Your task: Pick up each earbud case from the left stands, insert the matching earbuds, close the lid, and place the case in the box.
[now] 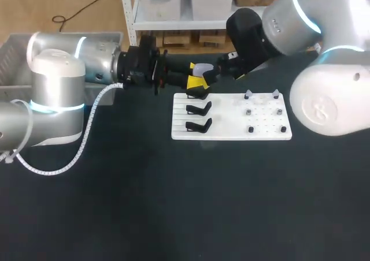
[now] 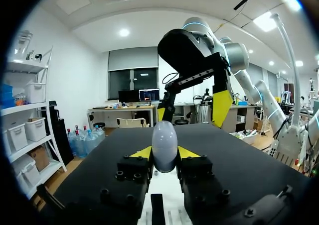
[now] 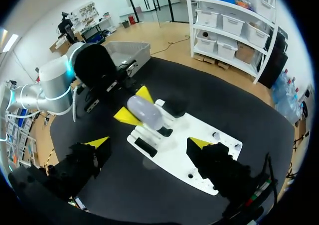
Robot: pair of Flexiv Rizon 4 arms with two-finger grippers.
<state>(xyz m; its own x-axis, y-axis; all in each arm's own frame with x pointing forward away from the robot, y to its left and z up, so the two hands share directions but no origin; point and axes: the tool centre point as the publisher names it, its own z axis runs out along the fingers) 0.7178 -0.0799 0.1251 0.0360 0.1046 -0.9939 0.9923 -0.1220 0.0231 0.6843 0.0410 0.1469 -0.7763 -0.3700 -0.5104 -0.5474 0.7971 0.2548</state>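
My left gripper (image 2: 164, 154) is shut on the earbud case (image 2: 164, 143). One yellow fingertip (image 2: 143, 153) presses on each side of it, so the jaws are only as far apart as the case is wide. The case is pale grey, round and smooth like an egg, and it sticks up from between my fingers. I hold it in the air over the far left corner of the white board (image 1: 231, 114), which lies on the dark table (image 1: 173, 203). Three black stands (image 1: 198, 108) sit on the left part of the board, one behind the other, and nothing is on them. Small earbuds (image 1: 248, 93) stand on pegs on the right part of the board, but they are too tiny for me to tell more. My right gripper (image 3: 148, 144) is wide open and holds nothing. It hangs in the air just beside the case, on the side away from my left arm, with its yellow tips pointing toward the case. It does not touch the case. The grey box (image 1: 69, 37) is at the far left of the table, behind my left arm and well apart from the board.
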